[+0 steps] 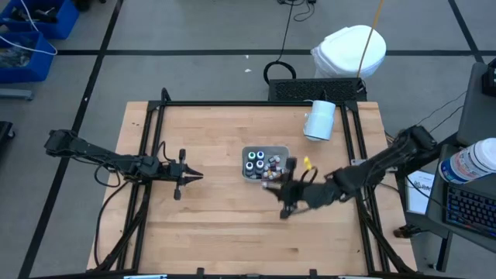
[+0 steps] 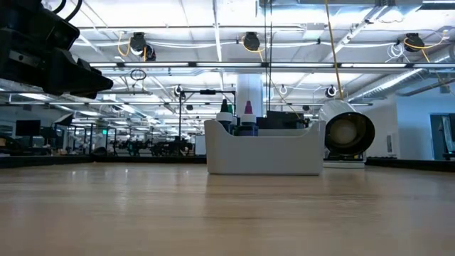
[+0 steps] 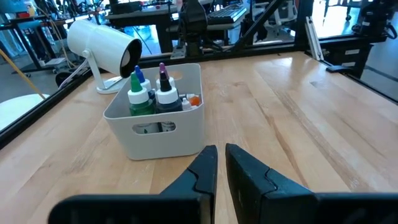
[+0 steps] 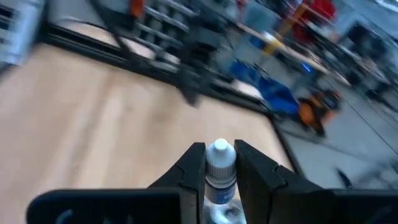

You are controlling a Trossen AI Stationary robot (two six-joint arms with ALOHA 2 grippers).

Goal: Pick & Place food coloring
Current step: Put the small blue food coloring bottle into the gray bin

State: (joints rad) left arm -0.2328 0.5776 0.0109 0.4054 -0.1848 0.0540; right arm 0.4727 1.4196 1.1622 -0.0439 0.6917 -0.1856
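A grey bin [image 1: 266, 163] stands mid-table with several food coloring bottles [image 3: 149, 96] upright in it, their coloured tips showing over the rim [image 2: 238, 117]. Small pieces [image 1: 269, 177] lie at its near right corner, and a yellow one [image 1: 308, 163] is on my right arm. My right gripper [image 1: 280, 189] hovers just near of the bin, shut on one food coloring bottle [image 4: 219, 180] with a white cap. My left gripper [image 1: 194, 176] waits left of the bin, nearly shut with nothing in it, pointing at the bin [image 3: 158, 124]. My right gripper pinches the bottle between its two fingers [image 4: 194, 168], on the body just below the white cap [image 4: 219, 152]. The bottle stands across the fingers with its cap up. It is lifted clear, the table showing far beyond it.
A large white cylinder [image 1: 319, 120] lies at the table's far right, its round end showing in the low view [image 2: 346, 132]. Black frame rails [image 1: 147, 155] run along the table's left, right and far edges. Bare wood spreads between the bin and the near edge [image 1: 232, 240].
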